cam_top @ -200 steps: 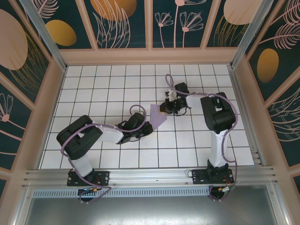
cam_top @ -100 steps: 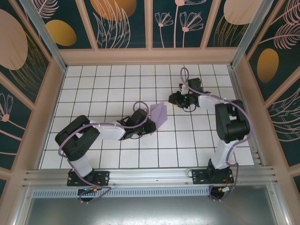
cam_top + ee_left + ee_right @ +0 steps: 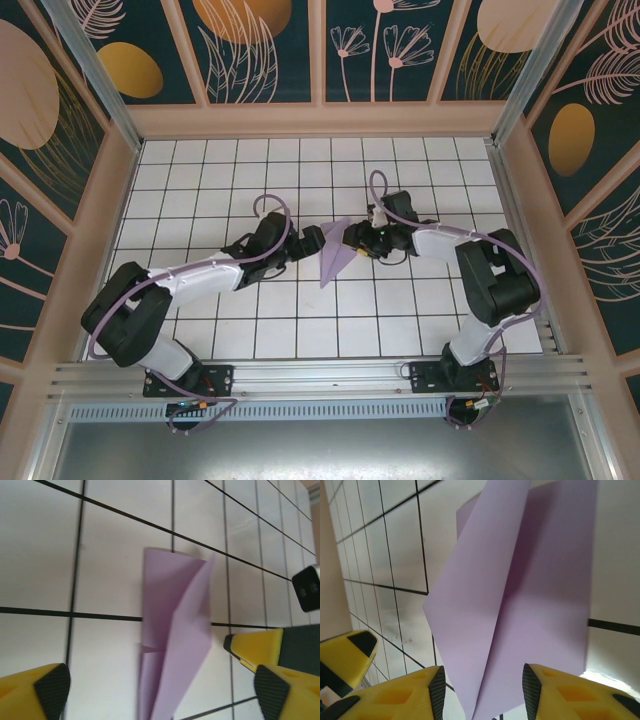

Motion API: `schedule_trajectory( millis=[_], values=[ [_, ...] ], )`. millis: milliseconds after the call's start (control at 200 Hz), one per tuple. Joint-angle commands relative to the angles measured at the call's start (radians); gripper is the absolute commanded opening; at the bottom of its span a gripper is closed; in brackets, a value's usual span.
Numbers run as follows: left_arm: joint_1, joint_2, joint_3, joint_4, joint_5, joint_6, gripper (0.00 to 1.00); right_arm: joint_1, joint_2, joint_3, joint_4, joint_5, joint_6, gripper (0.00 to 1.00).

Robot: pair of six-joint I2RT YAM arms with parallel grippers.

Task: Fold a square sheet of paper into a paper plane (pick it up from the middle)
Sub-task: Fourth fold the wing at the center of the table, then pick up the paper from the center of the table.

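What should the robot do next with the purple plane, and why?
Probably close the right gripper gently on the paper plane: its jaws stand apart with the paper showing between them, and the left gripper is wide open, holding nothing.

robot test cell, lab type. white grid-tiled counter (image 3: 200,330), boxed in by framed wall panels (image 3: 260,50) printed with teal-and-gold plant motifs; aluminium rail (image 3: 320,378) at the near edge carrying two bolted arm bases (image 3: 188,380).
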Motion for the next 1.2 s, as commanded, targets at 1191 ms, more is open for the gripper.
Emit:
schedule_trajectory(
  millis=[1191],
  values=[
    [0.063, -0.119, -0.119, 0.054, 0.126, -0.091, 0.98, 0.057, 0.127, -0.031, 0.375, -0.15, 0.157, 0.07]
  ],
)
